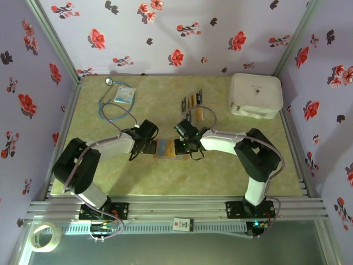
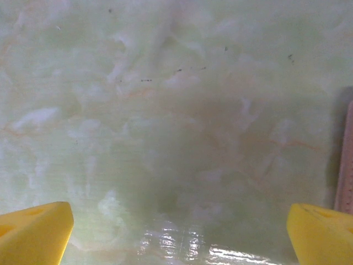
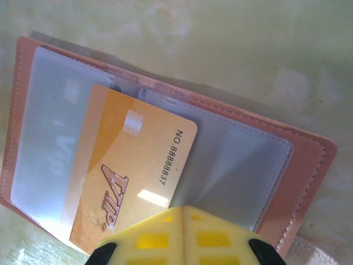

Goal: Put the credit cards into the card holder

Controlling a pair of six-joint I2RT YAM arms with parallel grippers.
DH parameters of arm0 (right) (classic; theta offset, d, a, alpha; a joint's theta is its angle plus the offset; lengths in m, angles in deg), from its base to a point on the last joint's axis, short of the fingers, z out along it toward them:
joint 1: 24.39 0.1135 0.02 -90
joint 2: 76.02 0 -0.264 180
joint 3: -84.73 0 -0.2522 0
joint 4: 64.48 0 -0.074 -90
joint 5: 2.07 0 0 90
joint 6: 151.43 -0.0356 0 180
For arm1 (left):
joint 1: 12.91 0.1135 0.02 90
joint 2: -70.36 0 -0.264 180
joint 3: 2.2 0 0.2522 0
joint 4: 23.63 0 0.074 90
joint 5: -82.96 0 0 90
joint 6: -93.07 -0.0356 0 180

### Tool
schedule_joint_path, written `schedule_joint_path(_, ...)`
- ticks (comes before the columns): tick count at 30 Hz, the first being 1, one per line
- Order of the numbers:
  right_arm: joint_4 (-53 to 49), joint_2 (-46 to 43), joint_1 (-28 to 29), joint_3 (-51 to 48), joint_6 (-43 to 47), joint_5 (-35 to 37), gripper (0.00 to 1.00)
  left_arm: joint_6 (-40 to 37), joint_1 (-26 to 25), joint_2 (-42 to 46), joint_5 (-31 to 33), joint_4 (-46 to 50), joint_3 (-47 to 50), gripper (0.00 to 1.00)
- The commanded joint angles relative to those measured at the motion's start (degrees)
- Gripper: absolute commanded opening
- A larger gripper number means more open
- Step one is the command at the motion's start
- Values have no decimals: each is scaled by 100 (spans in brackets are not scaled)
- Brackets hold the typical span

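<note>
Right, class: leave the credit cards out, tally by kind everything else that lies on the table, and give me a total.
Stethoscope: 1
Small blue-and-white packet: 1
White case: 1
Card holder: 1
Total: 4

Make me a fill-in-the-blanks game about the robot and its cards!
The yellow-orange card lying on the card holder says ____ in big letters.
The left fingers are ____, holding nothing.
The white case sits at the far ____ corner of the table.
Missing words: VIP, open, right.
</note>
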Motion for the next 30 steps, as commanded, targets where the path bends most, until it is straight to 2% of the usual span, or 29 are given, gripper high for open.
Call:
schedule_joint_path(1,-92,119,57,207,29,119,0,-115,32,-171,104,175,-193,100)
schedule_joint_path(13,-55,361,129,429,-8,-17,0,-172,-77,-499,-100,156,-322,100)
schedule_joint_path(30,74,661,261,830,-119,-263,0,-78,-230,-527,-201,-3,-175,100)
